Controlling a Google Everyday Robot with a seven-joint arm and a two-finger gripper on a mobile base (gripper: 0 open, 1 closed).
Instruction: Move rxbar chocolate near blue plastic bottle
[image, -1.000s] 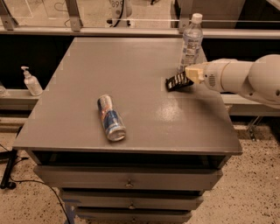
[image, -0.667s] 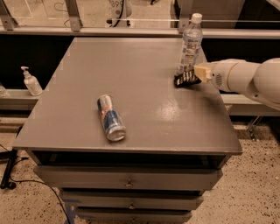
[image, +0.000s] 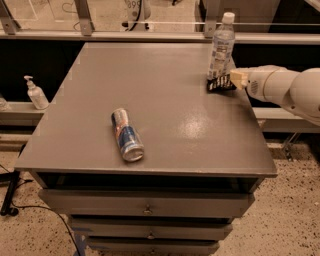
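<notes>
Near the tabletop's right edge, rxbar chocolate (image: 220, 84) sits just beside blue plastic bottle (image: 221, 47); gripper (image: 236, 79) touches the bar, not gripping it; withdrawal seemingly outstanding.

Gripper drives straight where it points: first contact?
The gripper, at the table's right rear, touches the rxbar chocolate and points left; the bar probably meets the blue plastic bottle base first. Depth unclear.
</notes>
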